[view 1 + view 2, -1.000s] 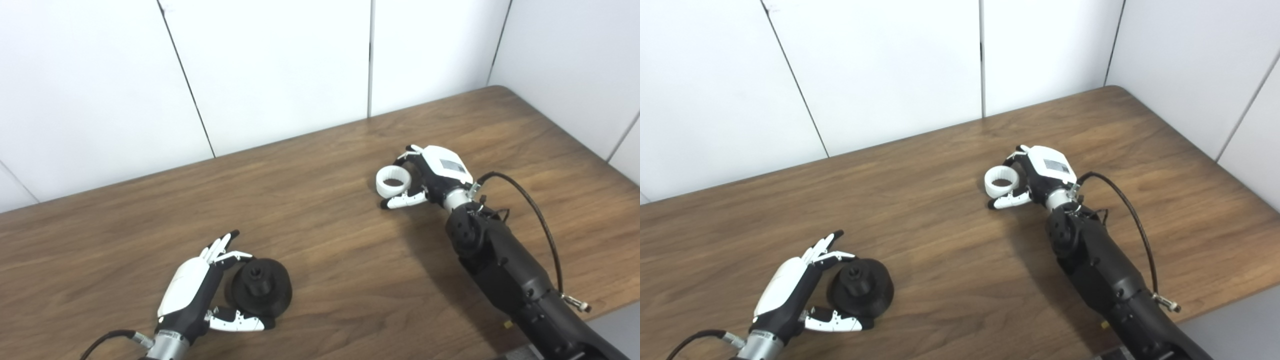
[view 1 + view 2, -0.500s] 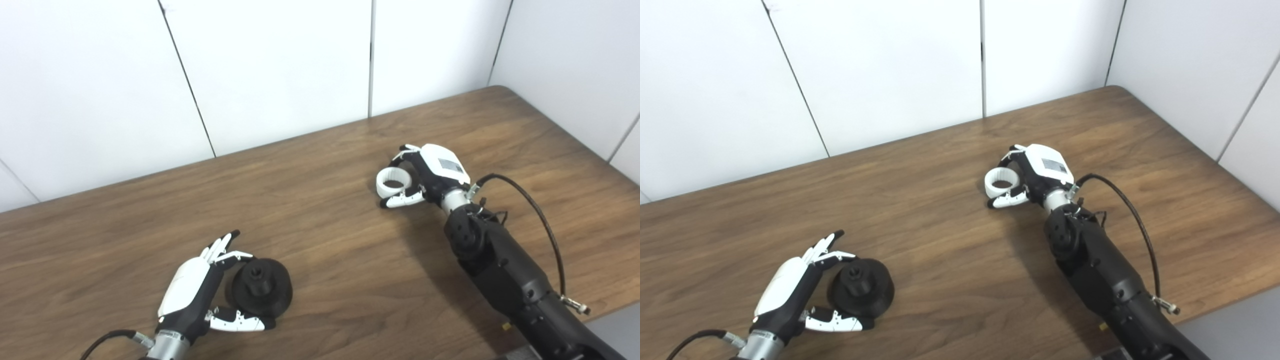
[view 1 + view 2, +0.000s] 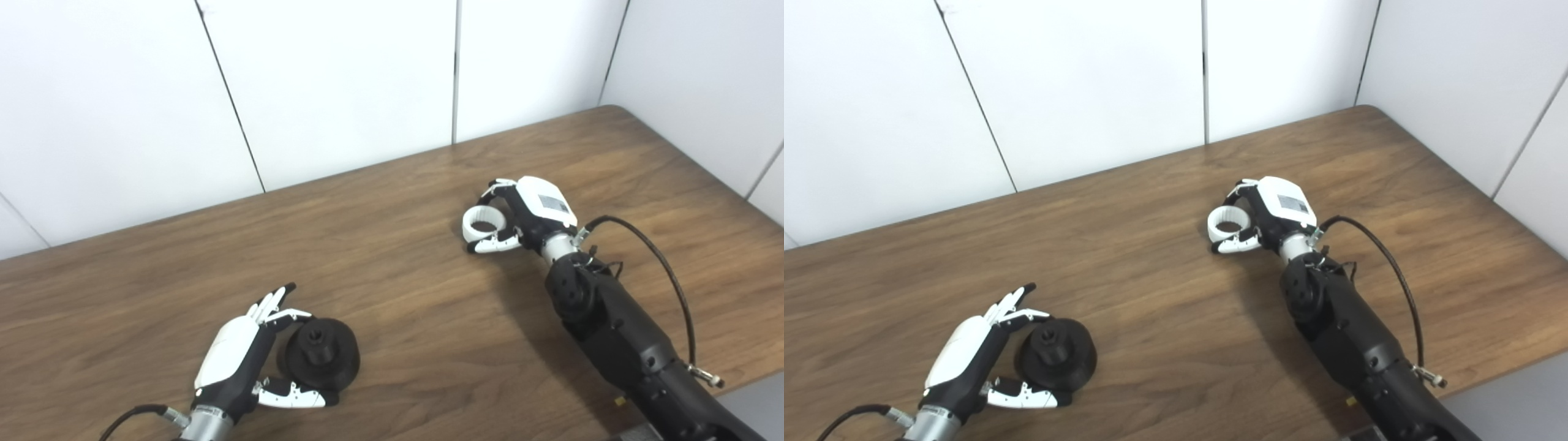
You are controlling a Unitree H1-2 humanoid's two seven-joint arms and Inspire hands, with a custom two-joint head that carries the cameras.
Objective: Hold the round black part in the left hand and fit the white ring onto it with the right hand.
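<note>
The round black part (image 3: 320,358) sits on the table at the lower left, its hub pointing up. My left hand (image 3: 236,358) cups its left side. The thumb lies along its near edge, one finger touches its far rim, and the other fingers stick out straight, so the hand is open. The white ring (image 3: 483,222) lies flat on the table at centre right. My right hand (image 3: 530,211) is closed around it, with fingers curled over its far side and the thumb (image 3: 493,246) against its near side.
The brown wooden table (image 3: 398,294) runs back to white wall panels (image 3: 343,79). Its rounded far right corner (image 3: 612,110) and right edge are near. The right forearm (image 3: 618,324) and its black cable (image 3: 664,275) lie over the right part of the table.
The right hand's fingers have curled in over the far side of the white ring. The left hand and the black part have stayed where they were.
</note>
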